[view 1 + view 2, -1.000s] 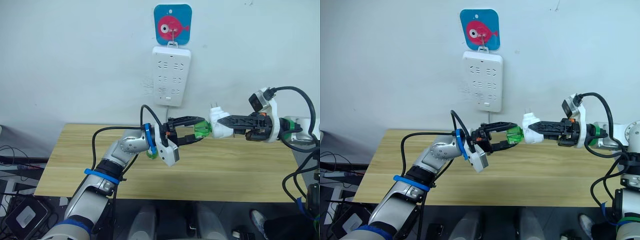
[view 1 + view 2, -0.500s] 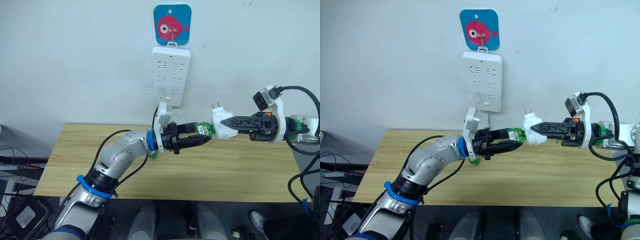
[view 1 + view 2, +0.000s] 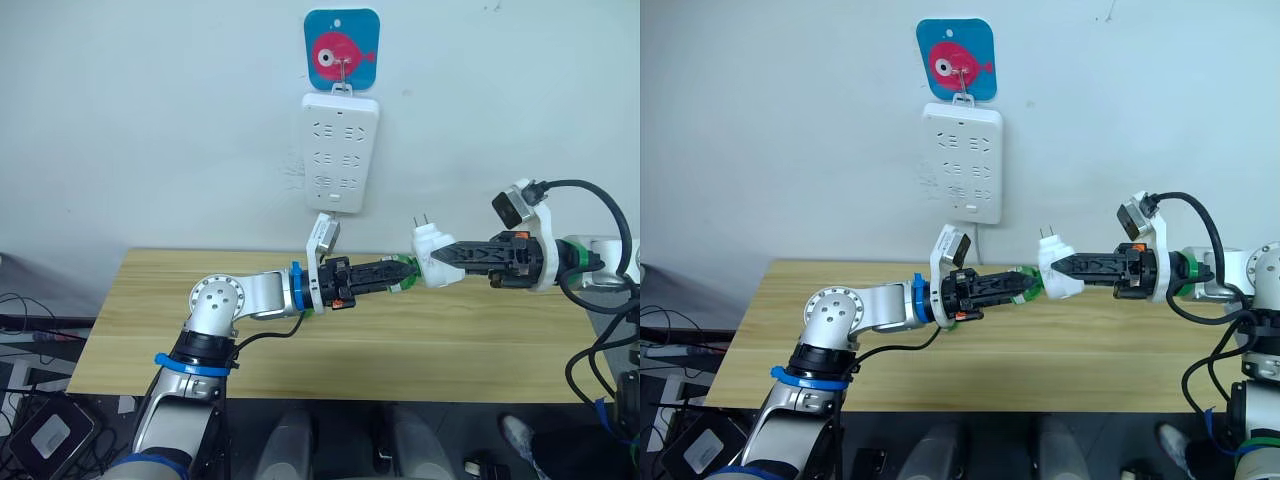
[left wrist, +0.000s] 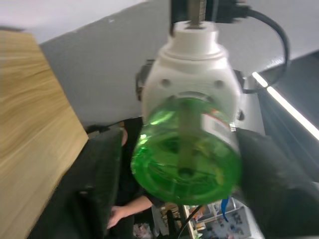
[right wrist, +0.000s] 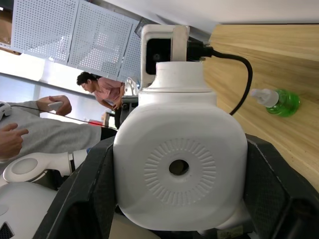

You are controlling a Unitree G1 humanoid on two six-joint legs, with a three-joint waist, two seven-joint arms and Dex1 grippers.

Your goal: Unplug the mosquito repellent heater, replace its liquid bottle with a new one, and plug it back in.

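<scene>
Rotated left end effector (image 3: 400, 272) grips liquid bottle (image 4: 187, 157); capped bottle (image 5: 279, 101) lies on table (image 3: 450, 340).

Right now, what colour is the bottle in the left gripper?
Green, see-through bottle; clearest in the left wrist view.

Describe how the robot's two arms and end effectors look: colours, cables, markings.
The left arm is silver-grey metal with blue bands at the wrist and upper arm and a black cable looping along it. The right arm is white with a green ring and thick black cables. Each end effector, left and right, has two black fingers and a white wrist camera block.
</scene>
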